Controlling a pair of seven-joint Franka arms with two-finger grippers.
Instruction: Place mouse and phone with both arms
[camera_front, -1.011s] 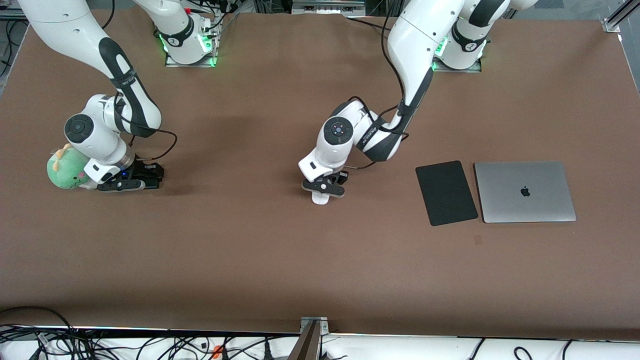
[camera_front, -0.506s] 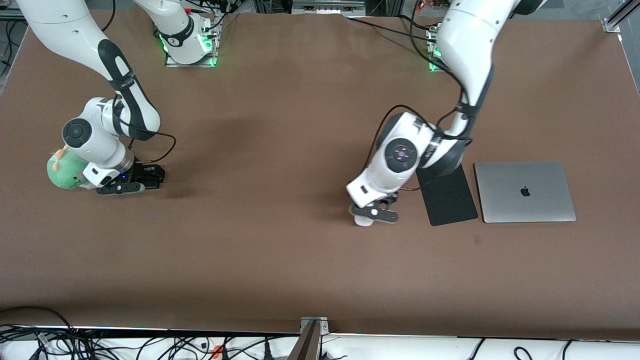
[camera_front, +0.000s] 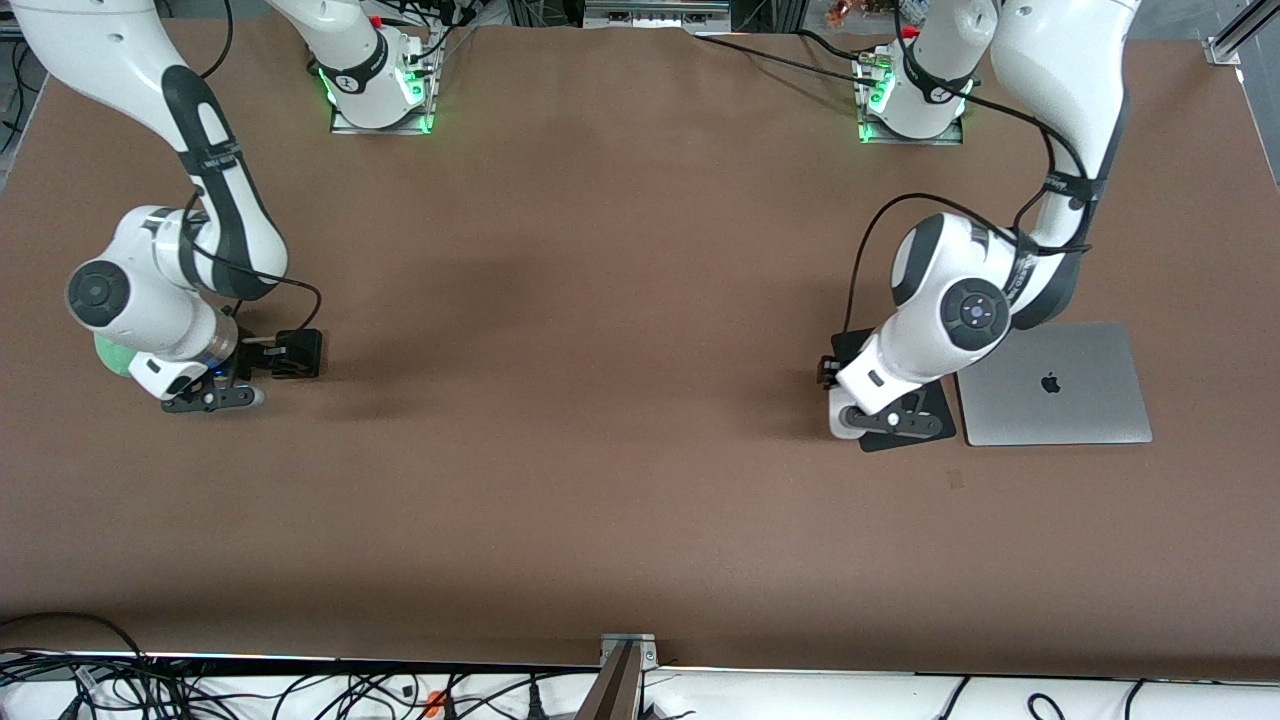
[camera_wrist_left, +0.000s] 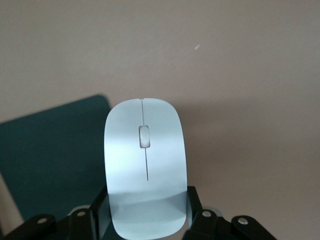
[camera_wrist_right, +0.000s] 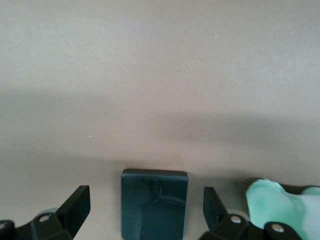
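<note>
My left gripper is shut on the white mouse and holds it low over the near corner of the black mouse pad. In the left wrist view the mouse sits between my fingers, with the pad under one side. My right gripper is low over the table at the right arm's end. In the right wrist view it is open around the black phone, which lies flat, apart from both fingers. The phone shows in the front view.
A closed silver laptop lies beside the mouse pad toward the left arm's end. A green plush toy sits right beside my right gripper, mostly hidden by the arm; it also shows in the right wrist view.
My left arm has carried the mouse from the table's middle to over the mouse pad. My right gripper has shifted a little toward the front camera and the right arm's end.
</note>
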